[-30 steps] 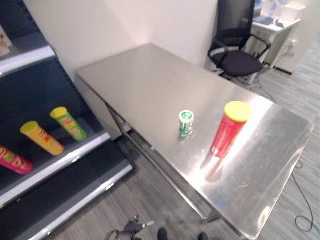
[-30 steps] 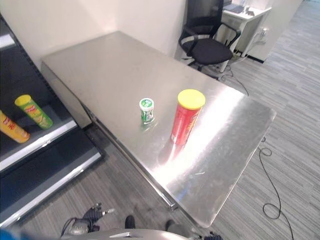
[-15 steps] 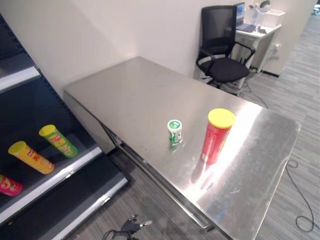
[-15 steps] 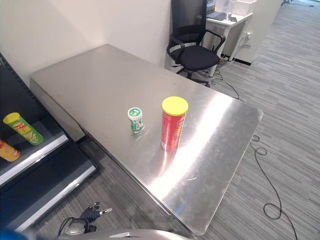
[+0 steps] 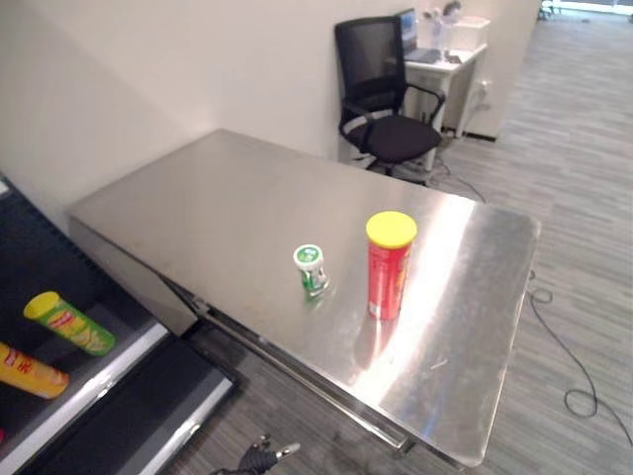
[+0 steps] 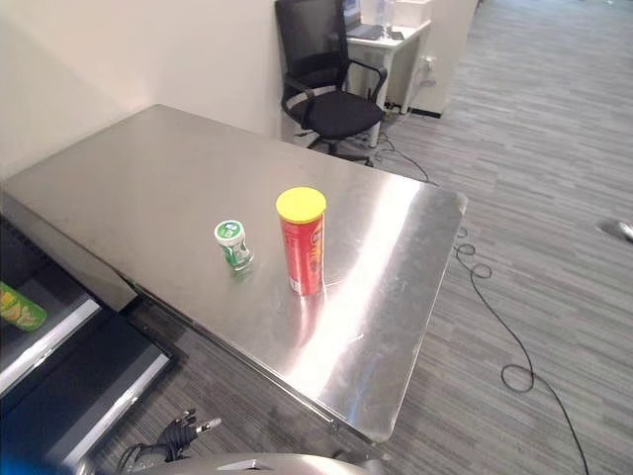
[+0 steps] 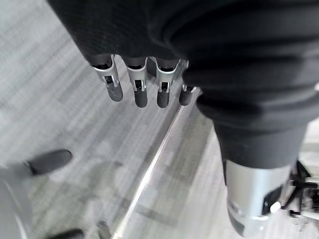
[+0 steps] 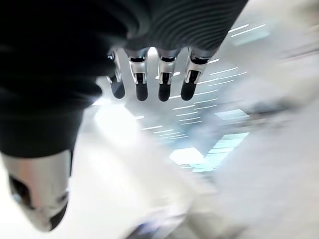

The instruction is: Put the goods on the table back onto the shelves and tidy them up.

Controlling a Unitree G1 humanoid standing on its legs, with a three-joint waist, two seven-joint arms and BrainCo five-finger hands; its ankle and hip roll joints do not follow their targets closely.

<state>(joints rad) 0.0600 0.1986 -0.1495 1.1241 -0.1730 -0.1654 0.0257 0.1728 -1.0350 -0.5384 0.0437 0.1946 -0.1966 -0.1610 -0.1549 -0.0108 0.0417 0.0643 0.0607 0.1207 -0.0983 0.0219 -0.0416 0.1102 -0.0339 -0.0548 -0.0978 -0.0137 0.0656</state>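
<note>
A tall red can with a yellow lid [image 5: 391, 267] stands upright on the steel table [image 5: 218, 208], towards its near right part. A small green and white canister [image 5: 312, 271] stands just to the can's left, apart from it. My left hand [image 7: 141, 89] hangs over the grey floor with relaxed fingers and nothing in it. My right hand [image 8: 142, 84] is likewise open and holds nothing. On the dark shelf [image 5: 84, 401] at the left stand a green can [image 5: 69, 323] and a yellow can [image 5: 30, 370].
A black office chair [image 5: 381, 109] stands behind the table's far corner, beside a white desk [image 5: 445, 45]. Grey carpet runs along the table's right side and in front of it.
The camera has turned to the right, so the shelf has slid towards the left edge and more floor shows at the right. The can and canister stand as before.
</note>
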